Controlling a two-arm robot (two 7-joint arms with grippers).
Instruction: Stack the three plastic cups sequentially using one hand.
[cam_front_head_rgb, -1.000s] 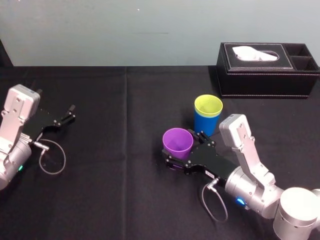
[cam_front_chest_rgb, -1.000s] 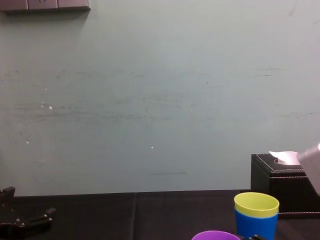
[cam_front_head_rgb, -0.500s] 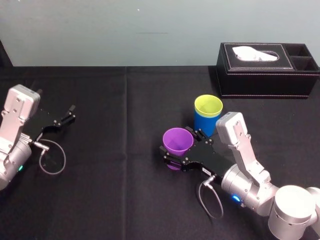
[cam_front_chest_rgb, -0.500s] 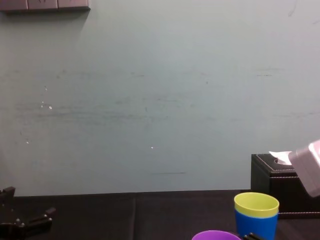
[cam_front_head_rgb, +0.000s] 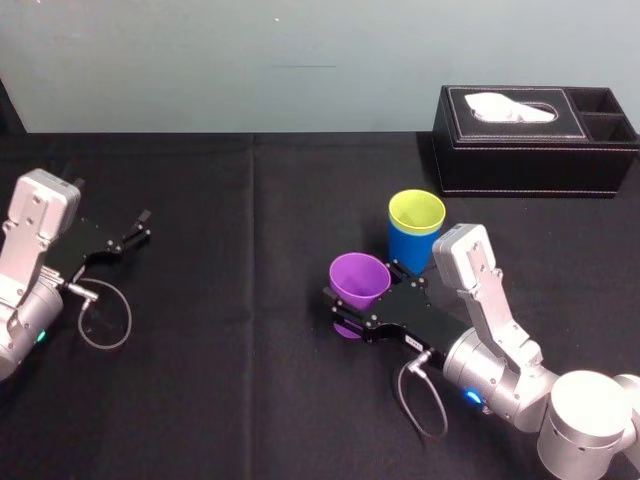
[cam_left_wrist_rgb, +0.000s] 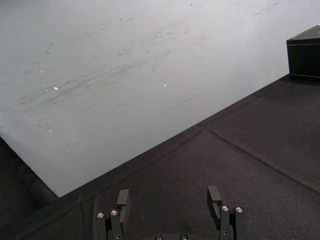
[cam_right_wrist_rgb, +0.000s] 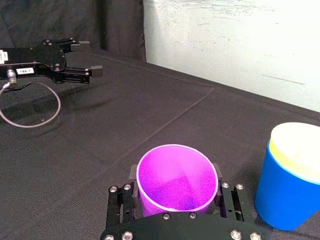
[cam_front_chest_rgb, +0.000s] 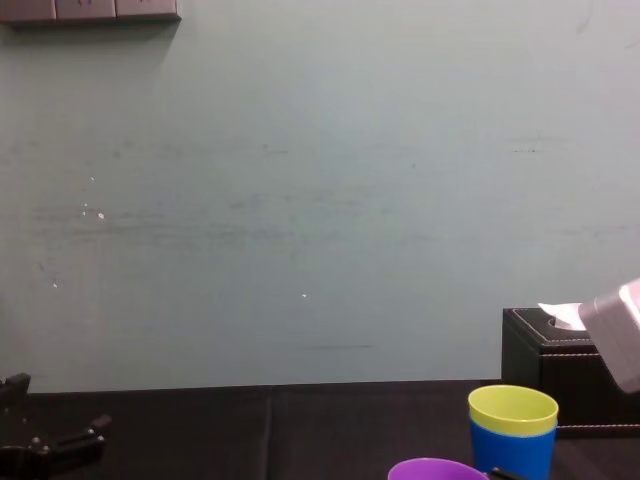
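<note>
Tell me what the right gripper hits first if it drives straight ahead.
Probably nothing: past the purple cup it holds, the right gripper faces just black table; the left gripper sits off to one side.

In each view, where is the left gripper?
Head view: left gripper, open, at the table's left side.
Left wrist view: its fingers, in the foreground.
Right wrist view: far beyond the purple cup held by the right gripper.
Chest view: lower left corner.
Shared landmark: the cloth seam.

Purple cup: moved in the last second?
Yes, slightly. The purple cup, held by the right gripper, has edged right toward the blue cup.
</note>
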